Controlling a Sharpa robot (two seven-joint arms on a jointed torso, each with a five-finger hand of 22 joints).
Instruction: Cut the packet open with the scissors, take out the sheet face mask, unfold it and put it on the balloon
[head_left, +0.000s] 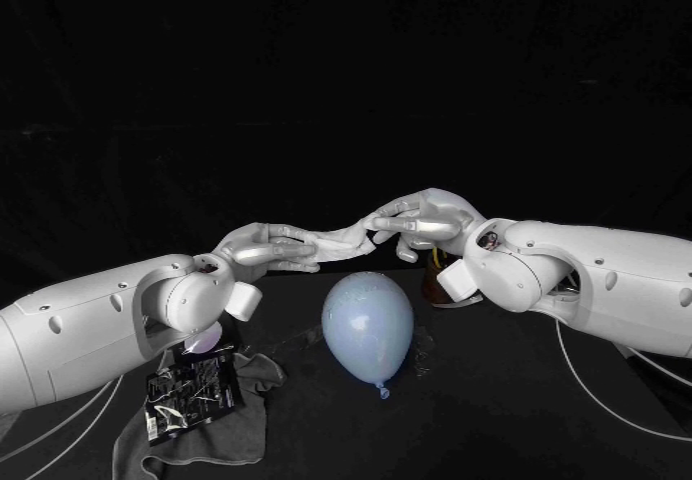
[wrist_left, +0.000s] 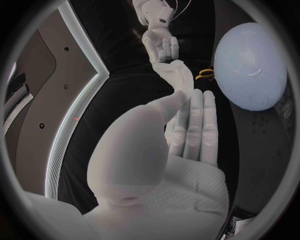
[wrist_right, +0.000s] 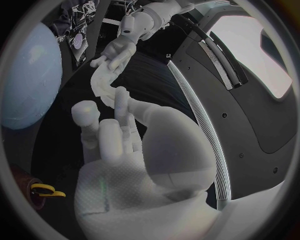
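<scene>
The sheet face mask (head_left: 339, 238) was out of its packet and hung in the air above the worktop (head_left: 519, 420), held at both ends. The left hand (head_left: 267, 248) had its fingers (head_left: 293, 262) closed together on 1 end, and the right hand (head_left: 418, 222) pinched the other end, with the rest of its fingers curled close. Between them the mask was a narrow, bunched strip, not yet opened flat. It ran across from the robot's left to its right and rose a little toward the right hand.

The balloon (head_left: 368, 325) lay on the worktop below that strip and nearer the robot. Its long axis pointed away from the robot, with the knot at the near end, so the strip crossed it at roughly a right angle above the far, rounded end. The balloon sat under the gap between the 2 hands, slightly closer to the right one.

By that layout, the cutting and the taking out looked done, and the unfolding was the step in hand. The mask probably needed spreading wide before it came down and toward the robot onto the balloon. Both hands would have to carry it together, since neither end was free.

The opened packet (head_left: 195, 385) lay on a grey cloth (head_left: 253, 420) well off to the robot's left, under the left arm.
</scene>
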